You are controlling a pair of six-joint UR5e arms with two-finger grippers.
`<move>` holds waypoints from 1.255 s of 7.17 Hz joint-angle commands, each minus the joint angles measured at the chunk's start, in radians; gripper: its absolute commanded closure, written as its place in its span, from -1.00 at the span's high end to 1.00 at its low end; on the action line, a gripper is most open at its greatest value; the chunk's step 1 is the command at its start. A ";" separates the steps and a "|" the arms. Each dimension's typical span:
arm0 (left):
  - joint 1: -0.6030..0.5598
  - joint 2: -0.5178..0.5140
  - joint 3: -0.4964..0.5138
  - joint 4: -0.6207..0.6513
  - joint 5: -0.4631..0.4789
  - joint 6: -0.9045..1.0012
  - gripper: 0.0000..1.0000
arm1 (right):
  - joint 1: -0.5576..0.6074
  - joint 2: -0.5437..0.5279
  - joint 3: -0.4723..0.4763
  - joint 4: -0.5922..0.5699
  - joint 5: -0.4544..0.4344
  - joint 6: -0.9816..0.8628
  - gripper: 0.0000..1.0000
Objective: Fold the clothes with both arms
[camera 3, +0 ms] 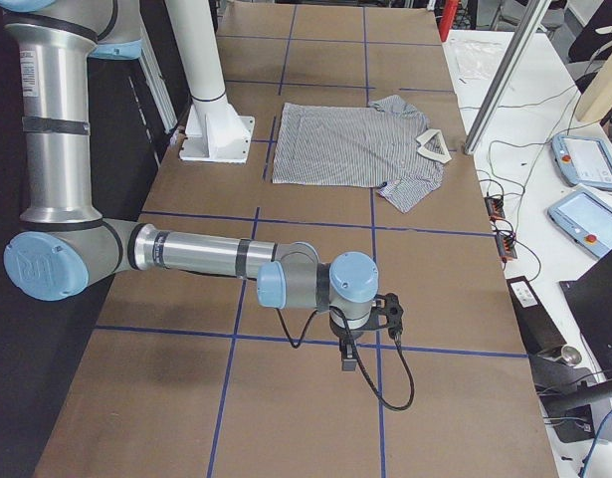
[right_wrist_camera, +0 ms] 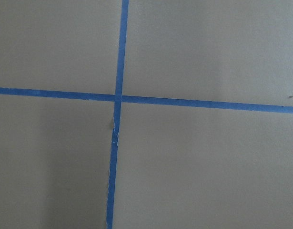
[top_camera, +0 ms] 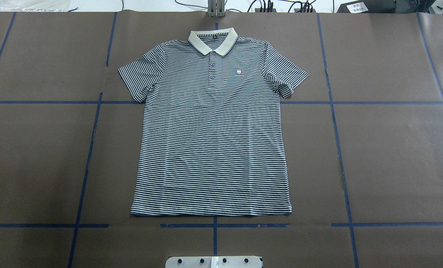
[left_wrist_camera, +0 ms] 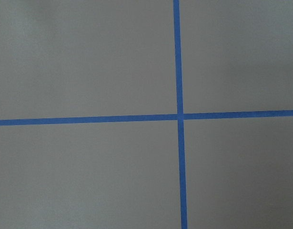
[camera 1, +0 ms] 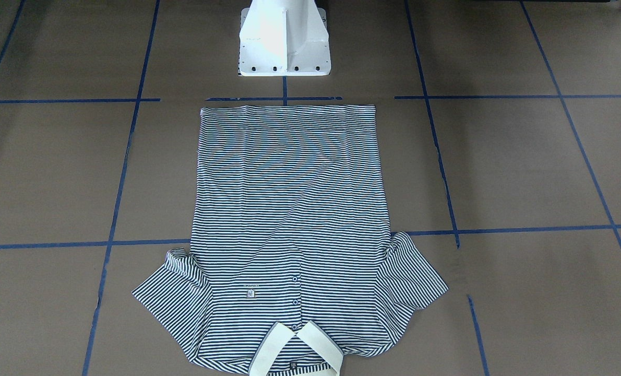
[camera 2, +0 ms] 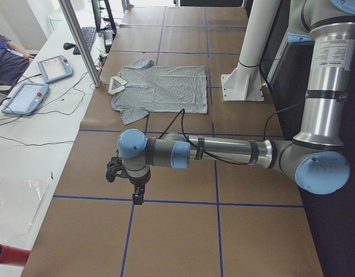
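1. The left end effector (camera 2: 137, 195) hangs over the bench (top_camera: 35, 156) near its left end. I cannot tell whether its fingers are apart or together.
2. The polo shirt (top_camera: 210, 130) lies flat mid-bench, with its collar (top_camera: 213, 40) toward the operators' edge. The curled right cuff (top_camera: 285, 89) could skew a fold, and the thin cloth may bunch if pinched unevenly.
3. The right end effector (camera 3: 347, 358) hangs over the bench's right end, and I cannot tell its state either. Only blue tape lines (right_wrist_camera: 118, 98) lie between it and the shirt.

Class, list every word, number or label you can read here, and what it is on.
Nothing is readable.
Chest logo on the shirt: too small.
Sticker on the left arm: blurred.
Sticker on the right arm: blurred.
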 commanded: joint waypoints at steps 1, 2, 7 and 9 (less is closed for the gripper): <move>0.000 0.000 -0.002 0.000 -0.001 0.000 1.00 | -0.001 0.001 0.003 -0.001 0.017 -0.002 1.00; 0.000 -0.002 -0.003 0.000 -0.001 0.000 1.00 | -0.004 0.007 0.005 -0.009 0.040 0.008 1.00; 0.064 -0.163 -0.107 -0.227 -0.009 -0.014 1.00 | -0.356 0.362 0.003 0.035 0.040 0.326 1.00; 0.133 -0.182 -0.097 -0.273 -0.003 -0.069 1.00 | -0.450 0.418 -0.101 0.299 -0.033 0.492 1.00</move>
